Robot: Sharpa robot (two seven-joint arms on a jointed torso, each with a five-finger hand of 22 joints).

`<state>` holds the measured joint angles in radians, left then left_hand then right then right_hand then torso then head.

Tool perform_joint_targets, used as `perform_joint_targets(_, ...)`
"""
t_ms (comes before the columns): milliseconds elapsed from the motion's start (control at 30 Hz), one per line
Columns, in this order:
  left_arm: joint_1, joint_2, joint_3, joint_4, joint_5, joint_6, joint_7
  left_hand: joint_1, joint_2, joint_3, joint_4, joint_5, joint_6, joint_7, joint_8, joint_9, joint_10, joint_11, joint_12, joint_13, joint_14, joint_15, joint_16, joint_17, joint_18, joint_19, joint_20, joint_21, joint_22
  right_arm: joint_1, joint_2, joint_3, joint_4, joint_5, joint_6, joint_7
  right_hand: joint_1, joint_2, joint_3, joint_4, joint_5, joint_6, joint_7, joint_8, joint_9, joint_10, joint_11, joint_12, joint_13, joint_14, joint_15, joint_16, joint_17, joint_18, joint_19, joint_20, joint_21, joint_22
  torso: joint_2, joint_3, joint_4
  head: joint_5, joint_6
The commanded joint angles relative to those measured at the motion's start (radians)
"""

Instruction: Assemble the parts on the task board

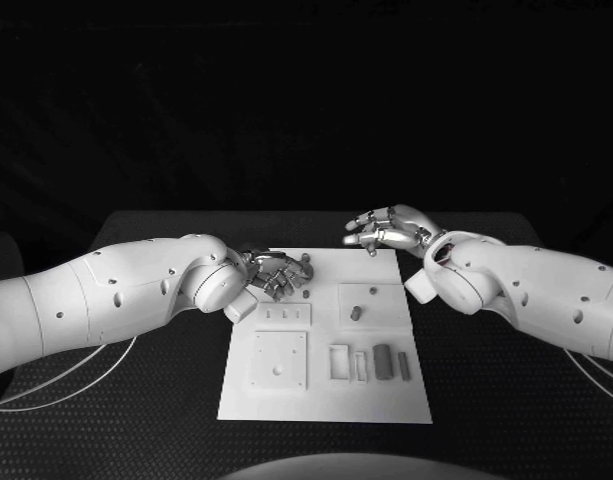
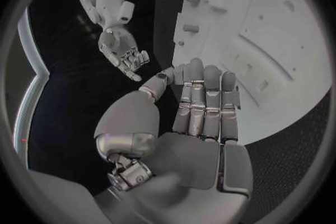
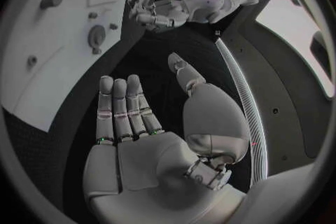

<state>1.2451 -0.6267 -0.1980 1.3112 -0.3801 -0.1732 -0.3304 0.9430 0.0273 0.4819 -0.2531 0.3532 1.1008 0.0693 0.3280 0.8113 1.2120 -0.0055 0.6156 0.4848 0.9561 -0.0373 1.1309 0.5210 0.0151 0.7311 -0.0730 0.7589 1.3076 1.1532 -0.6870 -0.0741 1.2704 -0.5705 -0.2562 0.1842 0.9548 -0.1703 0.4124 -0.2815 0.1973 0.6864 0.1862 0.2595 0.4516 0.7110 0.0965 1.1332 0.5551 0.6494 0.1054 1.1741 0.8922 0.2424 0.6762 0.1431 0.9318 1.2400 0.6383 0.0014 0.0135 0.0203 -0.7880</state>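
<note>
So the task board sat flat in the middle of the black table, long side running near to far. The left hand hung over the board's far left corner, fingers a bit curled in the head view, but the left wrist view showed them laid straight side by side with the thumb up against something small at their tips, so it was holding something. No contact with the board that I could make out.

The right hand was off past the board's far right corner, over bare table, empty, fingers loosely apart and thumb out to the side in its own wrist view.

Parts-wise: a small dark upright peg stood in the raised square block on the right half of the board, well to the near side of both hands. Nearer still, a dark bar stood beside a thinner dark strip on its right, with pale open frames just to the left of them. A square plate with small holes took up the near left of the board. Neither hand was anywhere close to those near pieces.
</note>
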Motion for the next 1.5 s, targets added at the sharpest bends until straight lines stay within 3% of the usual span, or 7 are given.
perform_joint_targets(33, 0.004, 0.001, 0.001, -0.009, -0.144, 0.005, -0.019, 0.009, -0.005, 0.019, -0.026, -0.005, 0.026, -0.020, -0.007, 0.001, 0.020, -0.015, 0.006, -0.001, 0.009, 0.001, 0.008, 0.002, -0.015, 0.006, -0.057, 0.008, 0.025, 0.026, 0.003, 0.004, -0.045, 0.072, 0.022, 0.041, -0.006, 0.013, 0.002, 0.000, 0.004, -0.005, 0.002, 0.011, 0.003, -0.011, 0.014, -0.054, -0.057, -0.017, 0.012, -0.041, -0.062, 0.003, -0.021, 0.011, -0.057, -0.029, 0.000, 0.0004, -0.0018, 0.002, 0.002)
perform_joint_targets(333, 0.014, 0.001, -0.003, -0.020, -0.304, 0.002, -0.069, 0.019, -0.005, 0.015, -0.026, -0.015, 0.032, -0.019, -0.029, -0.006, 0.043, -0.041, 0.083, 0.037, 0.032, -0.034, 0.083, 0.029, -0.007, 0.053, -0.090, 0.092, 0.027, 0.117, 0.058, 0.011, -0.236, 0.100, 0.054, 0.059, -0.031, 0.044, 0.035, 0.006, 0.043, 0.010, 0.004, 0.041, -0.005, -0.001, 0.083, -0.408, -0.376, -0.049, 0.093, -0.360, -0.400, -0.015, -0.101, 0.078, -0.407, -0.247, 0.002, 0.0035, 0.0014, 0.001, 0.006)
perform_joint_targets(567, 0.019, 0.011, -0.005, -0.024, -0.344, 0.041, -0.174, 0.033, -0.005, 0.005, -0.027, 0.000, 0.051, -0.042, -0.054, -0.007, 0.039, -0.076, 0.409, 0.244, 0.074, -0.140, 0.311, 0.126, 0.033, 0.155, -0.166, 0.325, 0.025, 0.135, 0.100, 0.011, -0.344, 0.068, 0.066, 0.054, -0.024, 0.053, 0.038, 0.026, 0.057, 0.021, 0.013, 0.046, -0.021, 0.068, 0.084, -0.559, -0.485, 0.011, 0.084, -0.503, -0.521, -0.003, -0.085, 0.093, -0.502, -0.310, 0.005, 0.0032, 0.0035, 0.004, -0.004)
perform_joint_targets(700, 0.023, 0.009, -0.005, -0.014, -0.395, 0.036, -0.209, 0.034, -0.001, 0.005, -0.028, 0.011, 0.055, -0.050, -0.054, 0.001, 0.070, -0.087, 0.477, 0.280, 0.124, -0.158, 0.354, 0.137, 0.047, 0.195, -0.187, 0.381, 0.025, 0.142, 0.111, 0.012, -0.363, 0.059, 0.067, 0.054, -0.020, 0.050, 0.036, 0.027, 0.057, 0.019, 0.020, 0.044, -0.024, 0.071, 0.087, -0.569, -0.488, 0.014, 0.087, -0.509, -0.526, -0.003, -0.086, 0.094, -0.506, -0.310, 0.007, 0.0051, 0.0030, 0.003, -0.013)
perform_joint_targets(833, 0.025, 0.014, -0.007, -0.012, -0.410, 0.054, -0.224, 0.033, -0.005, 0.008, -0.028, 0.012, 0.057, -0.054, -0.058, 0.003, 0.085, -0.091, 0.506, 0.293, 0.156, -0.164, 0.370, 0.141, 0.058, 0.218, -0.198, 0.413, 0.023, 0.144, 0.124, 0.012, -0.387, 0.055, 0.068, 0.053, -0.018, 0.048, 0.035, 0.028, 0.057, 0.018, 0.021, 0.043, -0.026, 0.072, 0.088, -0.575, -0.489, 0.014, 0.088, -0.513, -0.529, -0.004, -0.087, 0.094, -0.509, -0.309, 0.009, 0.0059, 0.0024, 0.000, -0.019)
perform_joint_targets(1000, 0.038, 0.022, -0.040, -0.009, -0.425, 0.066, -0.233, 0.044, -0.011, 0.024, -0.031, 0.006, 0.059, -0.056, -0.065, 0.002, 0.104, -0.094, 0.525, 0.301, 0.187, -0.167, 0.384, 0.147, 0.072, 0.246, -0.207, 0.445, 0.021, 0.147, 0.143, 0.012, -0.427, 0.050, 0.072, 0.052, -0.016, 0.045, 0.034, 0.030, 0.057, 0.018, 0.019, 0.043, -0.028, 0.071, 0.088, -0.582, -0.489, 0.012, 0.089, -0.519, -0.533, -0.005, -0.090, 0.095, -0.512, -0.308, 0.009, 0.0064, 0.0035, -0.001, -0.026)
perform_joint_targets(1500, 0.037, 0.053, -0.040, -0.018, -0.482, 0.078, -0.264, 0.046, -0.027, 0.068, -0.015, -0.047, 0.062, -0.054, -0.073, -0.001, 0.112, -0.092, 0.534, 0.306, 0.204, -0.166, 0.387, 0.155, 0.082, 0.263, -0.206, 0.464, 0.018, 0.148, 0.169, 0.012, -0.463, 0.050, 0.089, 0.040, -0.006, 0.042, 0.029, 0.053, 0.063, 0.007, 0.009, 0.041, -0.039, 0.066, 0.081, -0.679, -0.489, 0.006, 0.097, -0.599, -0.583, -0.023, -0.132, 0.094, -0.542, -0.290, 0.009, 0.0075, 0.0013, -0.005, -0.039)
